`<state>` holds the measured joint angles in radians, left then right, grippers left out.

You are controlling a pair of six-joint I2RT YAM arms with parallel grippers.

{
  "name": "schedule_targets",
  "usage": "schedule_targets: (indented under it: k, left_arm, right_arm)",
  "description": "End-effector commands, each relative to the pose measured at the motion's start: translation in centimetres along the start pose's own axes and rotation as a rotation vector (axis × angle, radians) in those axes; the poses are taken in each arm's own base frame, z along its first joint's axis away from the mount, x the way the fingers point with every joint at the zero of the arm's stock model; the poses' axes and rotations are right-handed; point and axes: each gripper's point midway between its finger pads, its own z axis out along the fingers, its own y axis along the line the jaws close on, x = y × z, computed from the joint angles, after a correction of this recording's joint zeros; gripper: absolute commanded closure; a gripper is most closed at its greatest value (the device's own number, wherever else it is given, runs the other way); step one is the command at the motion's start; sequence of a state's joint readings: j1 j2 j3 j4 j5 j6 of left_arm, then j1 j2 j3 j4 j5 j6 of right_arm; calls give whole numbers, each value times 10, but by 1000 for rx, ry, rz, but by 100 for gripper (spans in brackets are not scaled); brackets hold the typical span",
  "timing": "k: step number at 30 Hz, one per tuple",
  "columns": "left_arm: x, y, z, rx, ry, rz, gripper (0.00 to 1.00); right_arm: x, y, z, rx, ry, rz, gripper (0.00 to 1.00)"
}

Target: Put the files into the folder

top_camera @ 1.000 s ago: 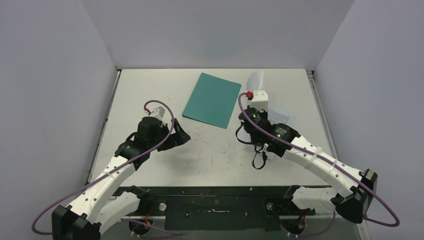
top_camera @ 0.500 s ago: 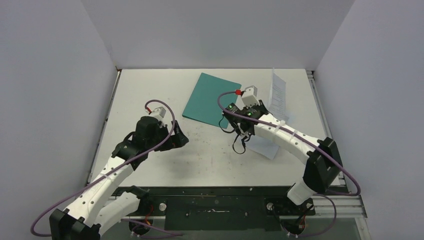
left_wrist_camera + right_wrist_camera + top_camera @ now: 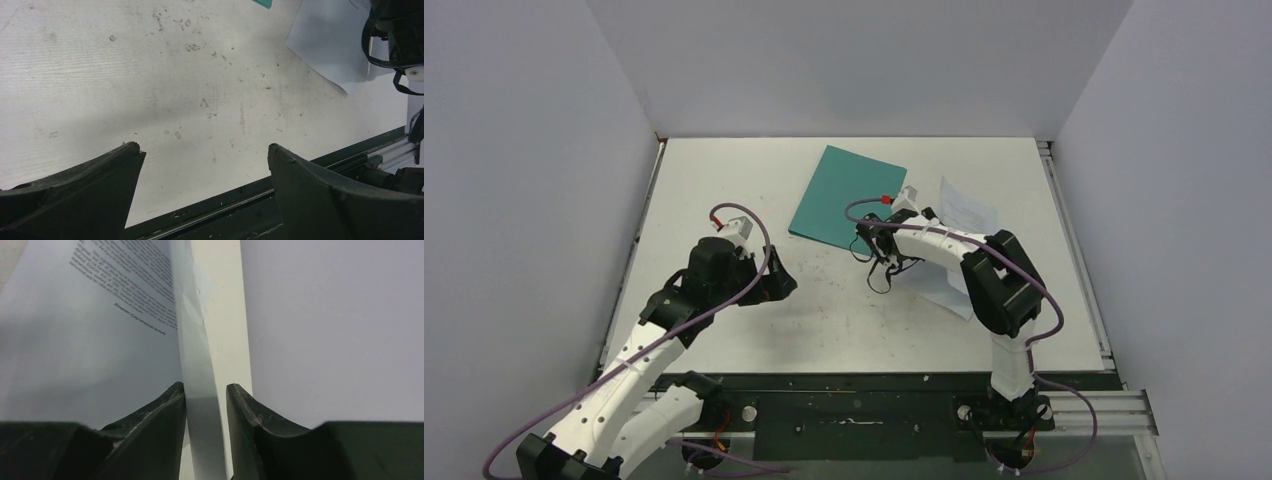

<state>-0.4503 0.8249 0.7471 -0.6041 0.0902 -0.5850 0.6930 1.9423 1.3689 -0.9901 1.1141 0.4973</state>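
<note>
The teal folder lies shut and flat on the table at the back centre; one corner shows in the left wrist view. White files lie to its right, also seen as files. One printed sheet stands lifted off that pile. My right gripper is just right of the folder's edge. In its wrist view, the right gripper has narrowly parted jaws. The printed sheet runs between them, against the left finger, with a gap to the right one. My left gripper hovers wide open over bare table, holding nothing.
The white table is scuffed and speckled with dirt. Its dark front rail runs just past my left fingers. Grey walls close in the back and both sides. The right arm's elbow stands over the flat files.
The right arm has swung left toward the folder and its elbow has folded inward. The lifted sheet has dropped lower, and the right jaws have parted slightly. The left arm barely moved.
</note>
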Motion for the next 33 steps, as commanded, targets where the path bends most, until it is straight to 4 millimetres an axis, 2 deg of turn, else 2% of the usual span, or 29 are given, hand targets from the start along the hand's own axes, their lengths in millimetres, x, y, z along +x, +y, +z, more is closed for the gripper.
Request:
schedule_targets:
  k: [1,6,13,18,22,28,33]
  left_arm:
    - [-8,-5,-7,18,-30,33,3]
    - [-8,-6,-7,24,-30,35,4]
    - [-8,-7,-9,34,-35,37,4]
    - [-8,-6,-11,31,-44,36,4]
    - [-9,-5,-12,27,-55,36,4]
    - [-8,-5,-12,26,-56,34,4]
    - [-6,-5,-12,25,-55,35,4]
  right_arm:
    - [-20,9,3,-37,-12,69,58]
    - [-26,16,-2,-118,-12,113,37]
    - [-41,22,-25,-336,-39,234,19]
    - [-61,25,-44,-499,-83,346,13]
    - [-75,36,-52,-623,-105,435,12]
    - [-87,57,-48,-743,-94,576,12]
    - [-98,84,-48,-905,-67,712,13]
